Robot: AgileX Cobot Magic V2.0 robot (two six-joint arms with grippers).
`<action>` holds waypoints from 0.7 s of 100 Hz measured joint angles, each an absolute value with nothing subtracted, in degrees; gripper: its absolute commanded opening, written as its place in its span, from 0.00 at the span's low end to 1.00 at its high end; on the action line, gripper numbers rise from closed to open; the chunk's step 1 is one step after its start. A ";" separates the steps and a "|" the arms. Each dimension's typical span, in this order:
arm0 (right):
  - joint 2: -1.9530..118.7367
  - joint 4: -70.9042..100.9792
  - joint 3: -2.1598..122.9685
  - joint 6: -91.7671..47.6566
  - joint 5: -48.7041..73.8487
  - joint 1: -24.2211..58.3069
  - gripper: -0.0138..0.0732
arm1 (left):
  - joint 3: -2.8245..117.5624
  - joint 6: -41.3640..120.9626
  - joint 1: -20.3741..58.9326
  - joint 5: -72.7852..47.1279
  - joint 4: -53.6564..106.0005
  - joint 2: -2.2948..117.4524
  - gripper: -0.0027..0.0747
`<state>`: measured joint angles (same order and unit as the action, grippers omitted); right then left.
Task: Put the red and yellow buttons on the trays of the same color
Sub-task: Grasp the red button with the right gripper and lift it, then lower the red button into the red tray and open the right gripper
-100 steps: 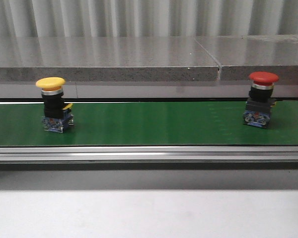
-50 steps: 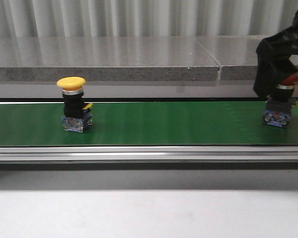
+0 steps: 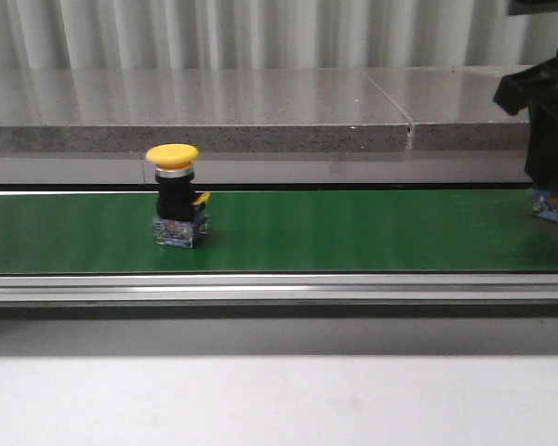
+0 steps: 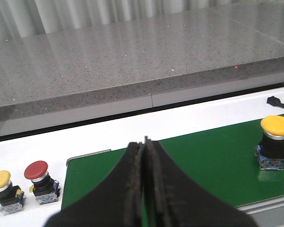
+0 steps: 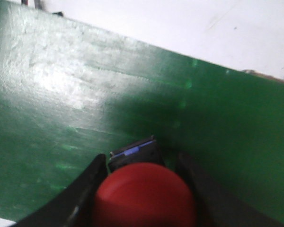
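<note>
Jaws of the right gripper (image 5: 144, 189) flank the red button (image 5: 144, 194).

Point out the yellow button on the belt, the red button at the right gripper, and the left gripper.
yellow button (image 3: 172, 154), front view, on its cap.
red button (image 5: 144, 194), right wrist view, on its cap.
left gripper (image 4: 145, 147), left wrist view, at the closed fingertips.

No readable text, labels or numbers anywhere. Nothing legible on the buttons. Same for the belt and counter.
</note>
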<state>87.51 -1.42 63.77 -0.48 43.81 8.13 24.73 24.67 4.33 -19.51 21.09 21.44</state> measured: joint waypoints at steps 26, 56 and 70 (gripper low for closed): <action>87.60 -1.31 74.71 -0.48 48.92 -0.59 0.30 | 24.73 24.67 4.33 -19.51 21.09 21.44 0.01; 90.09 -1.31 85.90 -0.48 48.11 -17.23 0.30 | 24.73 24.67 4.33 -19.51 21.09 21.44 0.01; 95.37 -1.31 90.34 -0.48 47.70 -23.06 0.30 | 24.73 24.67 4.33 -19.51 21.09 21.44 0.01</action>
